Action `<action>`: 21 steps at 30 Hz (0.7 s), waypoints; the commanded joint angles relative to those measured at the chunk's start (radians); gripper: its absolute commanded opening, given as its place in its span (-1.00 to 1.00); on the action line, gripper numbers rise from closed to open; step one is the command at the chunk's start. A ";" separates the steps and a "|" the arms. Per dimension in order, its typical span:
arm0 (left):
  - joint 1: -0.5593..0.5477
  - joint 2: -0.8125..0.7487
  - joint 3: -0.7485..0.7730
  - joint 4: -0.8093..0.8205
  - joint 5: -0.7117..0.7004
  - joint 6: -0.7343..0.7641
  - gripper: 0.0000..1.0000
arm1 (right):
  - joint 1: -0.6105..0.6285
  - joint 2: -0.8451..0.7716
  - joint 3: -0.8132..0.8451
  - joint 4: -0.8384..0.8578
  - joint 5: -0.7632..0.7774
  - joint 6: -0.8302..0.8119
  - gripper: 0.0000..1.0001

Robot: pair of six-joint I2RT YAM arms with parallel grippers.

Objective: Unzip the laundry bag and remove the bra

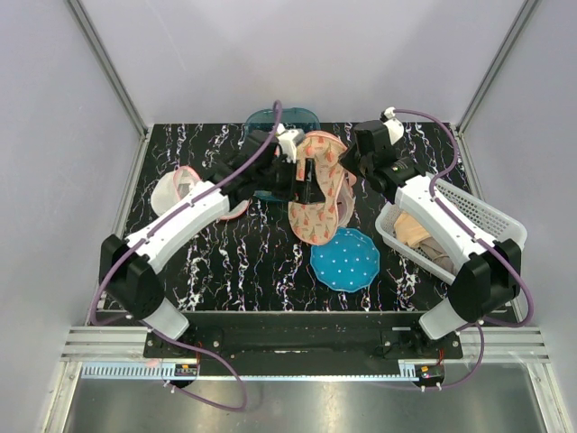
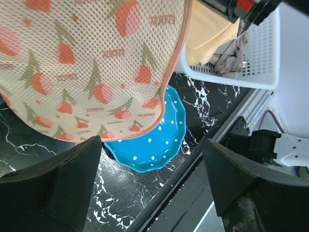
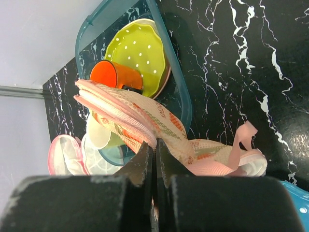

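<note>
Two right fingers (image 3: 140, 166) tight on bag (image 3: 140, 121)

You have the bag (image 1: 317, 185) held up near the middle of the scene, a long oval hanging with its lower end toward the arm bases. It is peach mesh printed with red flowers and green leaves (small lettering between them), bound in pink edging. From the right wrist you see it edge-on, layers bunched, pink strap (image 3: 246, 137) looping aside, the right gripper (image 3: 154, 145) nipped onto its rim. You can't tell whether the zip is open.
</note>
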 commanded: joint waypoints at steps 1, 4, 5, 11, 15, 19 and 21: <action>-0.067 0.042 -0.002 0.046 -0.124 0.011 0.77 | -0.005 0.000 0.034 -0.037 0.006 0.071 -1.00; -0.104 0.080 0.010 0.064 -0.197 -0.017 0.78 | -0.007 0.005 0.036 -0.040 0.001 0.079 -1.00; -0.116 0.086 0.008 0.075 -0.220 -0.032 0.78 | -0.007 0.005 0.037 -0.041 -0.001 0.081 -1.00; -0.168 0.129 0.027 0.135 -0.359 -0.044 0.78 | -0.013 0.010 0.037 -0.045 -0.030 0.096 -1.00; -0.181 0.168 0.047 0.132 -0.461 -0.070 0.69 | -0.018 0.011 0.034 -0.046 -0.051 0.108 -1.00; -0.185 0.203 0.074 0.129 -0.536 -0.072 0.52 | -0.021 0.011 0.026 -0.045 -0.065 0.120 -1.00; -0.187 0.223 0.083 0.132 -0.553 -0.075 0.41 | -0.024 0.013 0.023 -0.045 -0.068 0.122 -1.00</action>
